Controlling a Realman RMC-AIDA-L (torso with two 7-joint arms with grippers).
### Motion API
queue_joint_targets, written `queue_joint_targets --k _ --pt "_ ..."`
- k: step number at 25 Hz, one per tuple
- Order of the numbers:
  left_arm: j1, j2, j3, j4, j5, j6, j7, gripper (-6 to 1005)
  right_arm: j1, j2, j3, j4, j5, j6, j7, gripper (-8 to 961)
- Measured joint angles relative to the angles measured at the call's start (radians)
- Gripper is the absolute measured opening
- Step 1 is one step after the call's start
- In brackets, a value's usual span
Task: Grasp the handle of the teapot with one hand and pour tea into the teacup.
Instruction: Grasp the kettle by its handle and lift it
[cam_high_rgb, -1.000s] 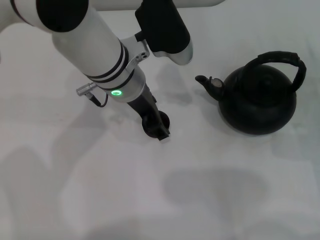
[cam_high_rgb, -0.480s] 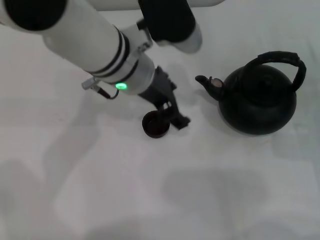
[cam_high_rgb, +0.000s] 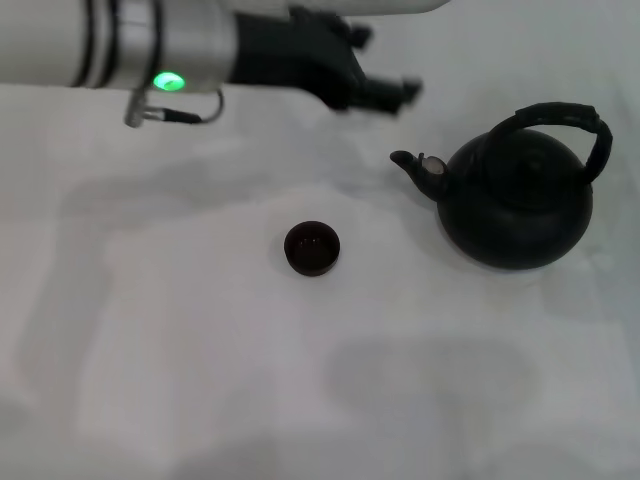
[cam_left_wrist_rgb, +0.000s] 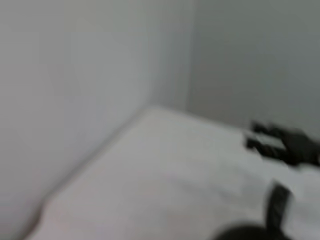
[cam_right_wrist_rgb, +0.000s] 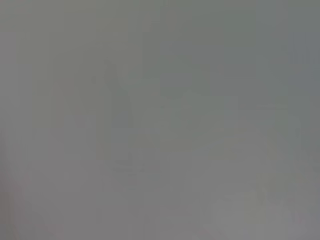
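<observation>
While the left gripper (cam_high_rgb: 385, 92) hangs near the top middle of the head view, holding nothing, it is open. To do well, the right gripper should go to the handle (cam_high_rgb: 572, 122) over the teapot (cam_high_rgb: 515, 200) at the right. Then it should tip the spout slowly over the teacup (cam_high_rgb: 312, 248) in the middle.

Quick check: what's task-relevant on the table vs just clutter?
Job: teapot; its handle; teacup; left pincer, raised at the far side of the table.
Lying about: nothing else visible.
</observation>
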Motion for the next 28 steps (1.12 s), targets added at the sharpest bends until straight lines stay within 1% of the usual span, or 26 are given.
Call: queue_joint_targets --k 3,4,5,6,8,11,12,13,14,15,18,20,23,28 --pt "0.053 0.0 -0.059 -0.077 -0.185 0.077 0.132 874 -0.004 -0.001 0.0 0.003 0.0 -0.047 0.045 856" --pt "0.067 0.0 -0.078 -0.113 -0.254 0.094 0.183 873 -0.005 -0.002 0.0 0.006 0.0 -0.068 0.074 856" --pt "0.081 0.0 -0.098 -0.153 -0.351 0.109 0.246 873 -0.007 -0.003 0.0 0.008 -0.001 -0.085 0.104 856" --pt "0.089 0.0 -0.108 -0.177 -0.402 0.115 0.284 873 -0.009 -0.005 -0.001 0.009 -0.002 -0.097 0.13 856" --pt "0.115 0.0 -0.135 -0.272 -0.627 0.122 0.446 872 -0.013 -0.008 -0.009 0.014 -0.009 -0.122 0.194 856" --pt "0.134 0.001 -0.145 -0.423 -0.919 0.115 0.698 871 -0.015 -0.01 -0.023 0.029 -0.034 -0.148 0.26 856" --pt "0.136 0.001 -0.144 -0.475 -1.008 0.111 0.773 871 -0.016 -0.012 -0.037 0.064 -0.104 -0.192 0.344 856" --pt "0.136 -0.001 -0.142 -0.55 -1.119 0.101 0.871 870 -0.016 -0.013 -0.039 0.075 -0.126 -0.205 0.366 856" --pt "0.136 -0.002 -0.141 -0.572 -1.151 0.097 0.902 869 -0.016 -0.015 -0.04 0.093 -0.17 -0.228 0.398 855" --pt "0.133 -0.003 -0.141 -0.617 -1.21 0.08 0.96 869 -0.016 -0.016 -0.04 0.111 -0.216 -0.252 0.425 855" --pt "0.129 -0.006 -0.14 -0.756 -1.391 0.003 1.126 867 -0.017 -0.017 -0.041 0.15 -0.312 -0.298 0.445 855" --pt "0.128 -0.007 -0.139 -0.821 -1.471 -0.047 1.198 866 -0.018 -0.016 -0.041 0.163 -0.375 -0.31 0.449 855" --pt "0.127 -0.008 -0.139 -0.884 -1.54 -0.088 1.247 865 -0.017 -0.015 -0.041 0.164 -0.446 -0.314 0.449 856" --pt "0.133 -0.005 -0.144 -0.927 -1.569 -0.096 1.254 865 -0.001 -0.01 -0.049 0.158 -0.467 -0.29 0.444 857"
